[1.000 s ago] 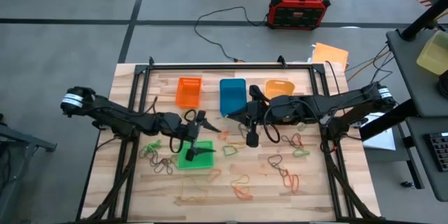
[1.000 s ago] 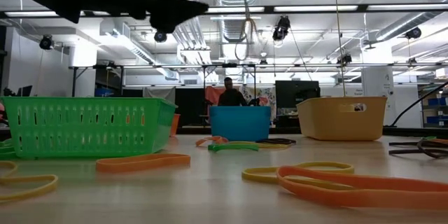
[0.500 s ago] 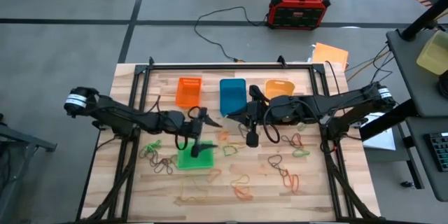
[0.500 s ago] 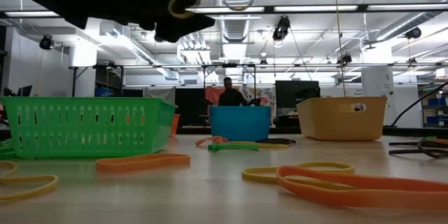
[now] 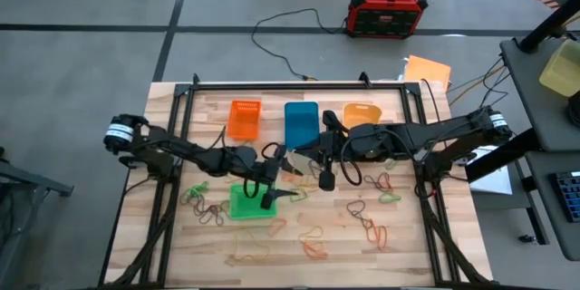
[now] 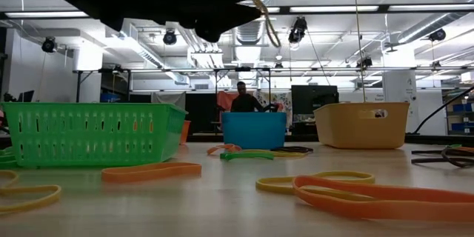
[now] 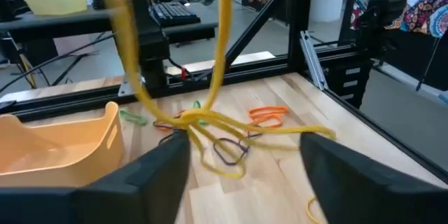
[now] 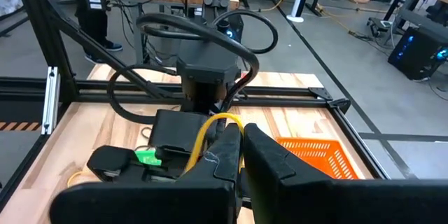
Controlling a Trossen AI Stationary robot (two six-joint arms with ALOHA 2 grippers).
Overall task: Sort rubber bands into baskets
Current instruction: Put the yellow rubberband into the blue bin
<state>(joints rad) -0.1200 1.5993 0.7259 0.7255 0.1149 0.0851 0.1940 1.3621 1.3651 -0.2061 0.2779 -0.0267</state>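
High view: left gripper (image 5: 283, 165) has travelled over the last second from above the green basket (image 5: 249, 203) toward table centre, and now sits just beside the right gripper (image 5: 323, 179), near the blue basket (image 5: 300, 123). Orange basket (image 5: 244, 118) and yellow-orange basket (image 5: 362, 114) stand in the back row, unmoved. Loose rubber bands (image 5: 366, 222) lie scattered over the front of the table (image 5: 408, 254), same as before.

Low view: left arm's dark bulk has slid rightward across the top of the picture. A yellow band (image 6: 262, 7) dangles off the right gripper, high above the table.

Left wrist view: fingers (image 7: 150, 175) stand spread wide, with the yellow band (image 7: 210, 122) stretched and draped between and ahead of them; it hangs from the right gripper, not hooked on the fingers. The yellow-orange basket (image 7: 52, 147) lies close ahead.

Right wrist view: right gripper (image 8: 241, 154) is clenched, fingers pressed together, with a yellow loop (image 8: 210, 129) curving at its tips. It nips that loop.

Judgement: the band hangs from the right gripper and is likely bound for the yellow-orange basket, or for a handover. Most bands remain unsorted.
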